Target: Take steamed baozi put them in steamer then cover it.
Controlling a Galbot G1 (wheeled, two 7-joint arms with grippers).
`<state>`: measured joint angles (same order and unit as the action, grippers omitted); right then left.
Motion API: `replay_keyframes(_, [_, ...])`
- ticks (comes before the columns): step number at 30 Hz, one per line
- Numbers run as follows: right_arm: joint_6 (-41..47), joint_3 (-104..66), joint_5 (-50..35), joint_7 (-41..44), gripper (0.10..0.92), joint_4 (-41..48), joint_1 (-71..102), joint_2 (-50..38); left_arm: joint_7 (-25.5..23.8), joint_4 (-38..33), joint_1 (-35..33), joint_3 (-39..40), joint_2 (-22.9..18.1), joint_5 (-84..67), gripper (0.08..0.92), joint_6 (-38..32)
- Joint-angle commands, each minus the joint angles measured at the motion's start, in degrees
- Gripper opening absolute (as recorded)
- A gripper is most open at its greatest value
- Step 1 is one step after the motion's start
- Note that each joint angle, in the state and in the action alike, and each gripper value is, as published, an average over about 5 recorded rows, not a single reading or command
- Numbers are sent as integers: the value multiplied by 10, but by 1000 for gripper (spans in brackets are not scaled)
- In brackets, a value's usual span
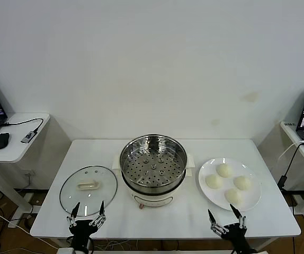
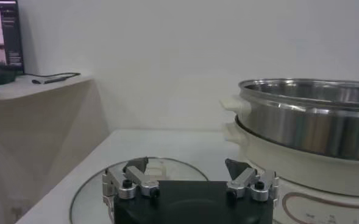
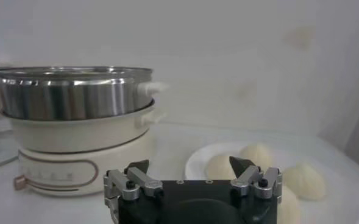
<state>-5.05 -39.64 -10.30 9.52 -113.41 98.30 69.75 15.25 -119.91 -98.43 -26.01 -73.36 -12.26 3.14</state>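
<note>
Baozi [image 1: 229,183], four off-white buns, sit together on a white plate [image 1: 253,200] at the right side of the white table [image 1: 168,218]. They lie just beyond the right gripper [image 1: 225,214], up the table from its fingertips and untouched; the nearest bun is the one at the plate's front.

Going by size, the table comes first, spanning the middle of the head view against a pale wall. At its centre stands the steamer [image 1: 153,161], a shiny steel pot with a perforated tray showing inside, seated on a cream-white base with side handles. It is uncovered. To its left, flat on the table and just beside the base, lies the cover [image 1: 88,189], a clear glass lid with a metal rim and a cream bar handle at its middle. The plate lies to the steamer's right, close to the base but apart from it.

Both arms wait at the table's near edge. The left gripper [image 1: 87,208] hovers over the near rim of the cover, its jaws spread wide and holding nothing. The right gripper hangs near the front rim of the plate, its jaws likewise spread wide and empty. In the right wrist view the buns [image 3: 303,179] appear past the fingertips [image 3: 240,164], with the steamer [image 3: 75,109] off to one side.
</note>
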Motion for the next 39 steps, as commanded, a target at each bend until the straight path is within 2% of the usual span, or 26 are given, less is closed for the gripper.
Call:
replay_keyframes(1, [40, -66, 123, 26, 823, 9, -65, -97, 0, -26, 11, -1, 24, 26, 823, 72])
replay_keyframes(7, [96, -83, 215, 107, 823, 53, -139, -225, -29, -17, 20, -1, 35, 54, 823, 61])
replay_keyframes(10, [138, -64, 223, 152, 823, 76, -180, -295, -36, -14, 23, -4, 31, 65, 823, 52])
replay_keyframes(14, [180, 26, 216, 211, 823, 127, -273, -388, -38, -10, 24, -5, 26, 81, 823, 48])
replay_keyframes(19, [180, 212, 232, 314, 823, 217, -475, -444, -38, -12, 20, -7, 27, 91, 823, 47])
replay_keyframes(27, [110, 529, 266, 476, 823, 390, -805, -427, -34, -5, 24, -13, 26, 91, 823, 48])
replay_keyframes(32, [85, 618, 270, 534, 823, 450, -874, -389, -32, -1, 26, -20, 26, 91, 823, 48])
replay_keyframes(39, [64, 678, 270, 550, 823, 538, -930, -307, -34, 0, 29, -26, 32, 91, 823, 50])
